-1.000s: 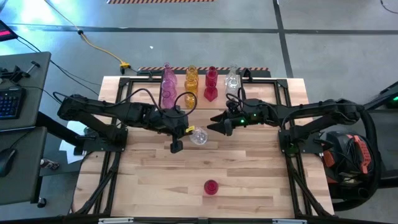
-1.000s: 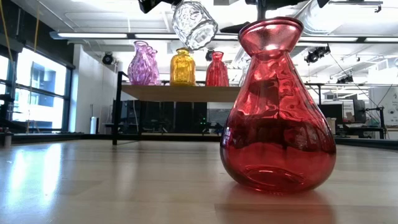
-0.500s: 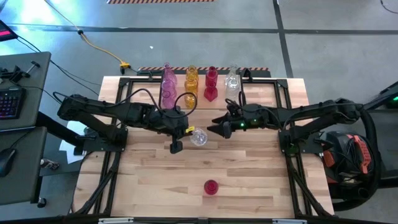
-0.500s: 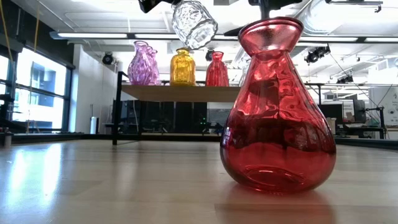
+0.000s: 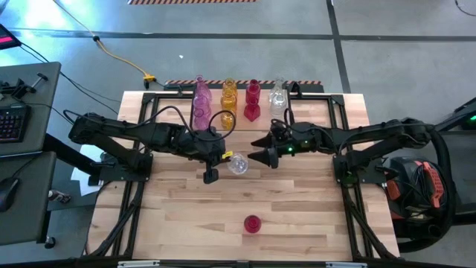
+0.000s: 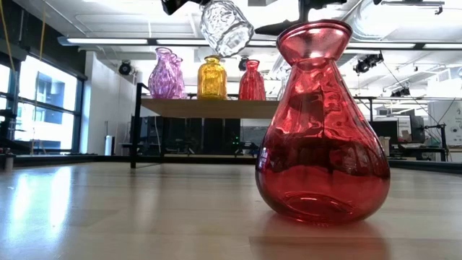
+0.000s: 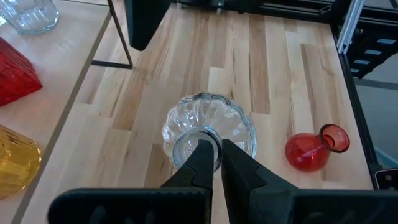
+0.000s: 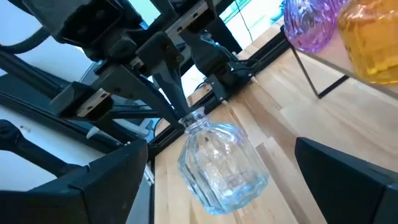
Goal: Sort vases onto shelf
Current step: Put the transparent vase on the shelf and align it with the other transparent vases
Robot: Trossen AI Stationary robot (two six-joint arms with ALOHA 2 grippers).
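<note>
Currently, a clear vase (image 5: 237, 164) is gripped by its neck in the left hand (image 5: 224, 157), raised above the middle of the surface (image 5: 297, 208). Just to its right, the right hand (image 5: 262, 155) is held wide open. Far behind, 4 rows of vases (image 5: 227, 97) are lined on the shelf (image 6: 216, 108); 1 red vase (image 5: 253, 223) stands near.

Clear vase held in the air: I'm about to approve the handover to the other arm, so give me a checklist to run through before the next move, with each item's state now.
1. Left gripper shut on the clear vase at its neck rim: ok.
2. Clear vase lifted off the table, seen hanging high in the low view: ok.
3. Right gripper open and facing the vase body, fingers either side in its wrist view: ok.
4. Right gripper not yet touching the vase: ok, a gap shows from above.
5. Free space on the shelf for it: cannot tell.
6. Red vase standing well clear of both arms: ok.
</note>
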